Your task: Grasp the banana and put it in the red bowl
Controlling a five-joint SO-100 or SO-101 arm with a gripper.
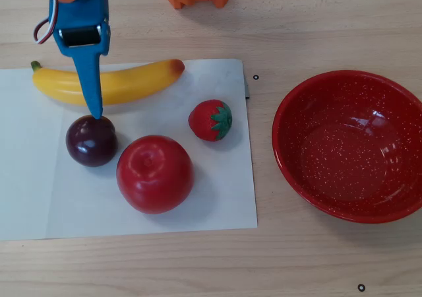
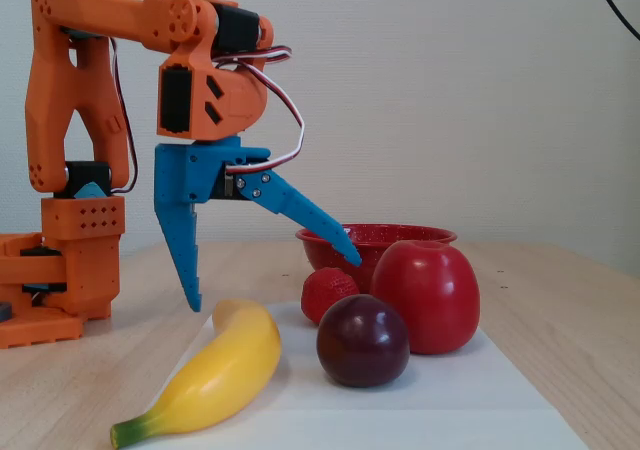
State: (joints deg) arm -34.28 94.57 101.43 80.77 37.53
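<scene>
The yellow banana (image 1: 132, 82) lies across the far part of a white paper sheet, its green stem to the left in the overhead view; it also shows in the fixed view (image 2: 225, 370). My blue gripper (image 1: 90, 79) is open and empty. It hangs above the stem half of the banana without touching it (image 2: 270, 280). One finger points straight down. The other is splayed out, and its tip reaches over the plum in the overhead view. The red speckled bowl (image 1: 290, 158) stands empty on the wooden table to the right of the paper, and shows behind the fruit in the fixed view (image 2: 375, 238).
A dark plum (image 1: 91, 140), a large red apple (image 1: 155, 173) and a strawberry (image 1: 211, 120) sit on the white paper (image 1: 26, 178) close to the banana. The orange arm base (image 2: 60, 270) stands at the table's far edge.
</scene>
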